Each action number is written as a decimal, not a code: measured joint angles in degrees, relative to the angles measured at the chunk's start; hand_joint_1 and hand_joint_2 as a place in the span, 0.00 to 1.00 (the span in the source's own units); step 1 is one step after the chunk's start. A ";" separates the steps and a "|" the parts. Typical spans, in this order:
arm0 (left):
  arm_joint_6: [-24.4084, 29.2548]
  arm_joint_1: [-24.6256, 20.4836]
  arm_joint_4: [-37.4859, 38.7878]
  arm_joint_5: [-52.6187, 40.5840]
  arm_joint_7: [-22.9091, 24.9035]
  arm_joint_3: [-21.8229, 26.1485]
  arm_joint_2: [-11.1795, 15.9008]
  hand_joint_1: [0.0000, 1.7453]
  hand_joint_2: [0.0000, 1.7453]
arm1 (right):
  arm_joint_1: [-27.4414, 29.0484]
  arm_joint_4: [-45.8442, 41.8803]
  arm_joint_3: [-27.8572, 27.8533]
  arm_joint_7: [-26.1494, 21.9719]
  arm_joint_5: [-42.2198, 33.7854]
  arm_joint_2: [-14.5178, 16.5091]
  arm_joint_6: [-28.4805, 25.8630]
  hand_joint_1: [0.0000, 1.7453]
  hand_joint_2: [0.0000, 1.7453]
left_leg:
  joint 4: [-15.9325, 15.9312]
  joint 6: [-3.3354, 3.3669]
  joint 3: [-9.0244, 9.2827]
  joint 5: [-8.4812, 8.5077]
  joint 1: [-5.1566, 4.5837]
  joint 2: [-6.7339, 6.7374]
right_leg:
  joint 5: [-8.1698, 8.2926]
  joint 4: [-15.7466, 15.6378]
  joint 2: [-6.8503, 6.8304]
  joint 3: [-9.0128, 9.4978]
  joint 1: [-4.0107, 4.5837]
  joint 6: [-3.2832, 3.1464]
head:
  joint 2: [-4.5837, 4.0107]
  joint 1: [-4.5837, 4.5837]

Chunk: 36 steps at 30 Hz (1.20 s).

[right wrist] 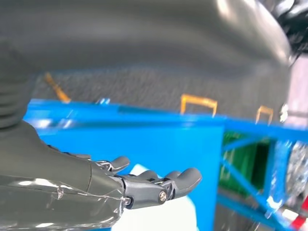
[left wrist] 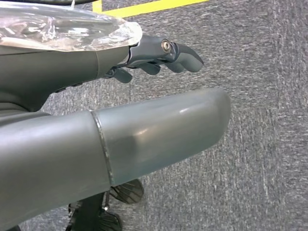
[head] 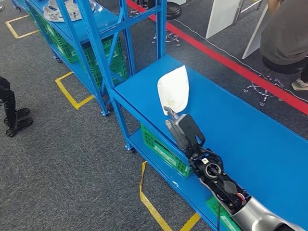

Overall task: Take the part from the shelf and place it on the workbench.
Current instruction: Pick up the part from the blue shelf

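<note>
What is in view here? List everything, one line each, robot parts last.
White part: one, white, lying on the workbench top just ahead of the right hand.
Workbench: one, blue, two levels.
Green crates: several, green, on the lower shelves of the workbench and the shelf.
Shelf: one, blue frame, beyond the workbench, with pale parts on its top level.
Floor markings: yellow outlines and a red line on grey carpet.
Person: one, grey top, past the red line.
Right hand: grey, open, over the workbench edge.
Left hand: grey, open, hanging over the carpet.
</note>
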 joint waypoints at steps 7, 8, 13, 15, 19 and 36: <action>-0.85 0.54 0.00 0.59 -0.40 0.85 0.78 0.00 0.00 | 0.42 -6.37 -2.08 10.26 8.23 -3.87 1.85 0.00 1.00 | -0.71 -0.48 0.40 0.23 0.05 0.09 | -0.05 0.01 0.13 0.01 0.10 -0.51 | 0.00 -0.20; -0.96 0.65 0.00 0.77 -0.38 0.96 0.98 0.00 0.00 | 0.28 -7.39 -2.23 11.70 9.52 -4.52 2.65 0.00 1.00 | -0.74 -0.57 0.40 0.23 0.07 0.09 | -0.07 0.01 0.13 0.01 0.13 -0.56 | 0.00 -0.21; -1.36 1.31 0.00 1.42 -0.35 1.58 1.84 0.00 0.00 | -0.57 -11.56 -2.86 14.89 11.68 -7.30 4.34 0.00 1.00 | -0.77 -1.09 0.39 0.18 0.16 0.08 | -0.11 0.02 0.04 0.06 0.22 -0.67 | 0.00 -0.22; -1.39 1.56 0.00 1.96 -0.38 1.92 2.05 0.00 0.00 | -1.13 -12.44 -2.93 16.24 12.22 -8.07 5.15 0.00 1.00 | -0.76 -1.11 0.37 0.17 0.14 0.08 | -0.11 0.00 0.05 0.10 0.20 -0.67 | 0.00 -0.22; -1.40 2.72 0.00 4.43 -0.78 2.57 2.68 0.00 0.00 | -4.39 -13.63 -2.55 20.72 12.71 -10.64 8.18 0.00 1.00 | -0.73 -1.10 0.36 0.16 0.02 0.10 | -0.10 -0.05 0.07 0.11 0.09 -0.65 | 0.00 -0.24; -1.75 5.10 0.00 6.82 -1.51 4.53 4.12 0.00 0.00 | -12.55 -15.77 0.77 28.11 10.52 -19.36 12.25 0.00 1.00 | -0.66 -1.06 0.34 0.14 -0.06 0.05 | -0.08 -0.17 -0.09 0.19 -0.02 -0.62 | 0.00 -0.24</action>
